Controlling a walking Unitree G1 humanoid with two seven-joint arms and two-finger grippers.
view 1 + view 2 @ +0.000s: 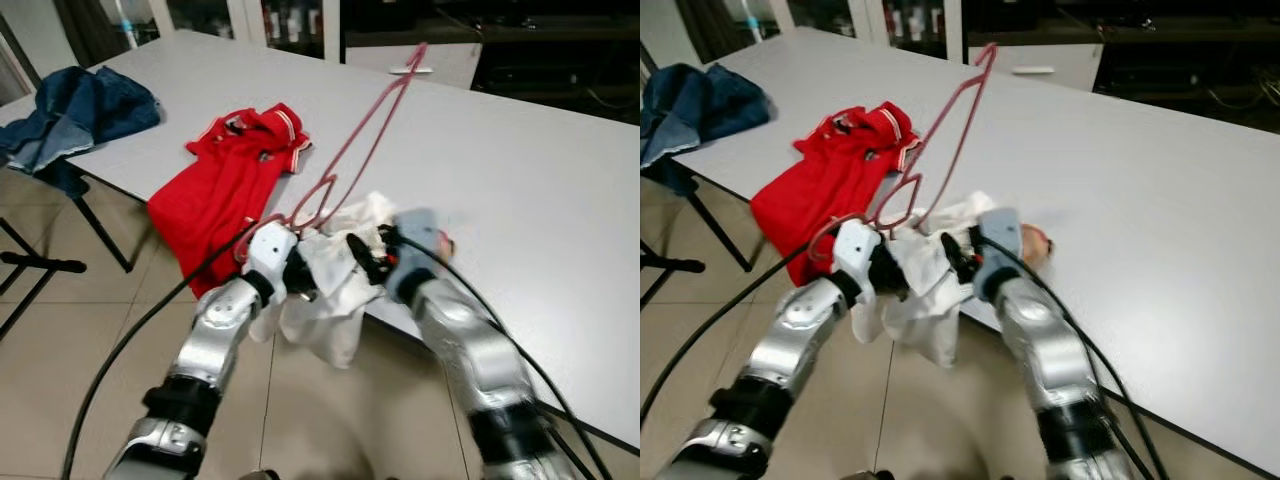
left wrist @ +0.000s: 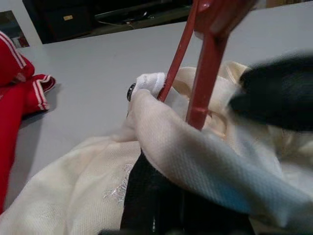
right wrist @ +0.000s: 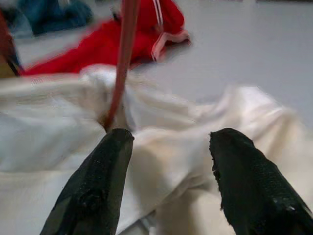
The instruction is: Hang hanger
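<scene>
One red hanger (image 1: 365,130) — hook near, tilted up from white shirt (image 1: 330,290)

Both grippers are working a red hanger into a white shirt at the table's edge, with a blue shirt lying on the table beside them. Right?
Not quite. The shirt lying on the table beside the white shirt and red hanger is red, as the left eye view shows. The left gripper and right gripper are there.

A shirt (image 1: 225,190) lies at the table's (image 1: 520,190) near edge; a jacket (image 1: 75,115) drapes its left corner; a hanger (image 1: 360,140) leans above a garment (image 1: 330,280) overhanging that edge.
</scene>
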